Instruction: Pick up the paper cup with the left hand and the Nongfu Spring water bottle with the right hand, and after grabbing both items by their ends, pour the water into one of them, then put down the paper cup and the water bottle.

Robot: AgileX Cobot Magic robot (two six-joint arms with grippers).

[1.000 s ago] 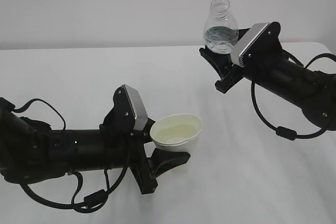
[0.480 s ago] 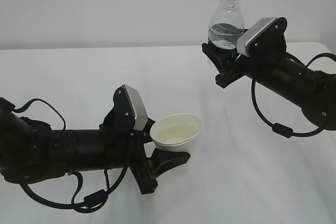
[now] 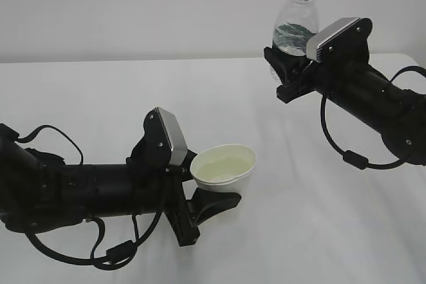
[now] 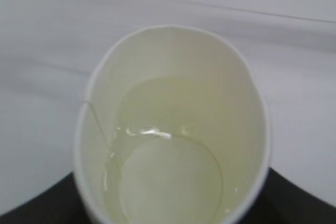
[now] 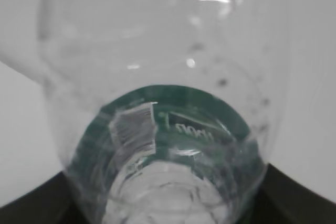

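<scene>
Exterior view: left claw (image 3: 200, 187) pinches the paper cup (image 3: 223, 171) low at near centre; right claw (image 3: 287, 71) grips the Nongfu Spring water bottle (image 3: 295, 21) upright, far right — lower both level. Left wrist view: water (image 4: 168, 145) inside the cup — avoid tipping it.

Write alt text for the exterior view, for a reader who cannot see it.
Two black robot arms work over a white table: the left hand holds a white paper cup with pale water inside, and the right hand holds a nearly upright, capless, clear Nongfu Spring water bottle above the table's far side.
</scene>
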